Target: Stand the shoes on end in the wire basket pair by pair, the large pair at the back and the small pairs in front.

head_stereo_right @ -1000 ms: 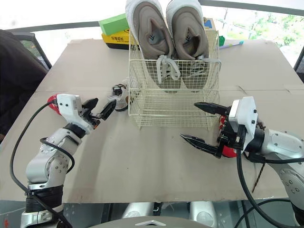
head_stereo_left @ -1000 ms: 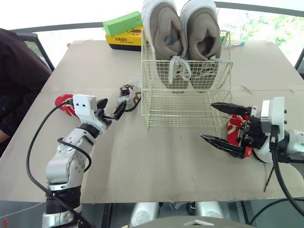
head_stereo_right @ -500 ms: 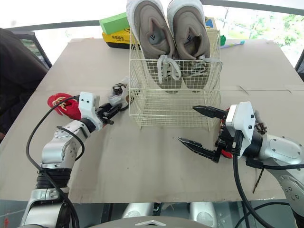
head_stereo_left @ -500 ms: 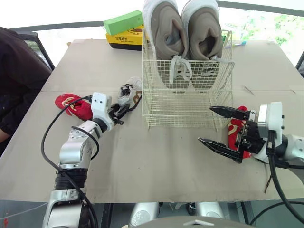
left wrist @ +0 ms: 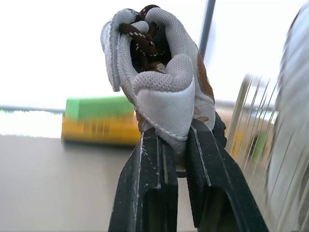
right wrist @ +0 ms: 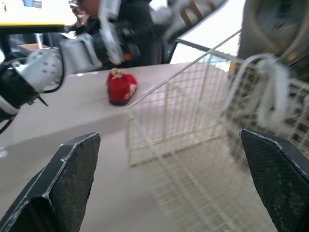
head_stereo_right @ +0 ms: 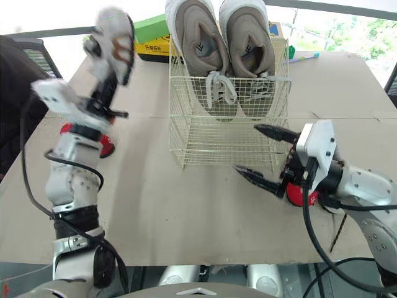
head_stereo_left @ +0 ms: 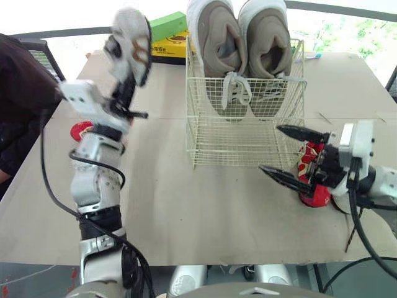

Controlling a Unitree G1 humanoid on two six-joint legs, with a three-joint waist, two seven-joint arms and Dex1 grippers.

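Two large shoes (head_stereo_left: 218, 43) upright in the basket (head_stereo_left: 242, 141) — left claw (left wrist: 176, 145) clamped on a small grey shoe (left wrist: 161, 77), right claw (head_stereo_left: 271, 148) spread wide.

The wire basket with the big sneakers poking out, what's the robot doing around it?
The robot is packing shoes into the wire basket. The large grey pair already stands on end at its back. The left gripper is shut on a small grey shoe, held high left of the basket. The right gripper hangs open by the basket's front right corner, a small red shoe on the table behind it. A second red shoe lies on the left of the table.
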